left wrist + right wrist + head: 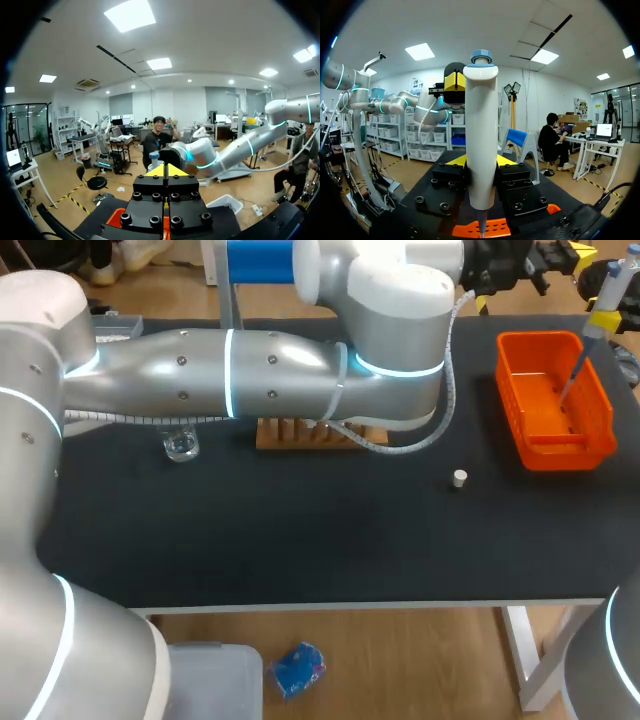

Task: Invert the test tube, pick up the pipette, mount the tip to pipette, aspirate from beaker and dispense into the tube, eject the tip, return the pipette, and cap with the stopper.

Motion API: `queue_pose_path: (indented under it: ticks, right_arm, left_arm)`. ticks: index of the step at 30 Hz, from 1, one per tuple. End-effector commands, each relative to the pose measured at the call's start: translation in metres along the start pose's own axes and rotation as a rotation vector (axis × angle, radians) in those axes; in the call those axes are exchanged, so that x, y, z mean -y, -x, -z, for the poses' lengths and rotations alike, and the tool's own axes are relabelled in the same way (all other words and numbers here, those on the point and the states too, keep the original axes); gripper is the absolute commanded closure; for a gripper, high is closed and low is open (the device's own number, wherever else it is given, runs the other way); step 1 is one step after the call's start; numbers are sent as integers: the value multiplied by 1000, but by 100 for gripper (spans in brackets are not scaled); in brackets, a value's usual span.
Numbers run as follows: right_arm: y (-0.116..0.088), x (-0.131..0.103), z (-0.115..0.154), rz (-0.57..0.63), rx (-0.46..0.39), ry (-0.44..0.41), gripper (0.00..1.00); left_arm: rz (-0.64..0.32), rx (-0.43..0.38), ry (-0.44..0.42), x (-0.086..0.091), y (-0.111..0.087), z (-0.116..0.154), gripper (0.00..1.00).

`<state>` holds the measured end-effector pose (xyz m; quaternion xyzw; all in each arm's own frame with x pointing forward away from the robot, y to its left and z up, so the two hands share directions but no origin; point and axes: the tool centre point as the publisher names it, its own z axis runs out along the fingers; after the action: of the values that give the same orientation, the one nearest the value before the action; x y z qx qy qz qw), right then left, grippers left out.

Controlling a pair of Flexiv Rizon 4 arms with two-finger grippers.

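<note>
We are recording the right gripper (480, 161) pinching the white plastic pipette with a pale blue plunger cap (481, 115) by its body. One yellow-tipped finger is pressing on each side, and the pipette is standing upright. In the head view the pipette is hanging over the far right corner of the black counter (300, 540), with its slim lower end pointing down into the orange plastic bin (555, 455). We cannot tell whether a tip is fitted.

The left gripper (166, 171) is showing its two yellow tips pressed together, point to point. It is raised above the bin and facing the pipette, just ahead of it. The left arm (250, 380) is stretching across the counter from the left and covering part of the wooden rack (300, 435).

The clear glass beaker (181, 445) is standing left of the rack. The small white stopper (459, 478) is lying alone on the counter, near the bin. We cannot make out the test tube.
</note>
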<state>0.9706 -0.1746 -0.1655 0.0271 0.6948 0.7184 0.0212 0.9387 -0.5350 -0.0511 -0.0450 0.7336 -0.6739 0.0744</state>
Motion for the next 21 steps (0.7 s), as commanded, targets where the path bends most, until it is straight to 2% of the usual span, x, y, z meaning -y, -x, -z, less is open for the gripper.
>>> queue_pose_path:
  ticks: [1, 9, 21]
  right_arm:
    - [2, 0, 1, -1, -6, 0, 100]
    - [2, 0, 1, -1, -6, 0, 100]
    - [2, 0, 1, -1, -6, 0, 100]
  left_arm:
    - [-4, 27, -74, -5, 5, -17, 100]
    - [-17, 5, -116, -3, 14, -32, 100]
    - [-10, -33, -148, -6, 10, -56, 100]
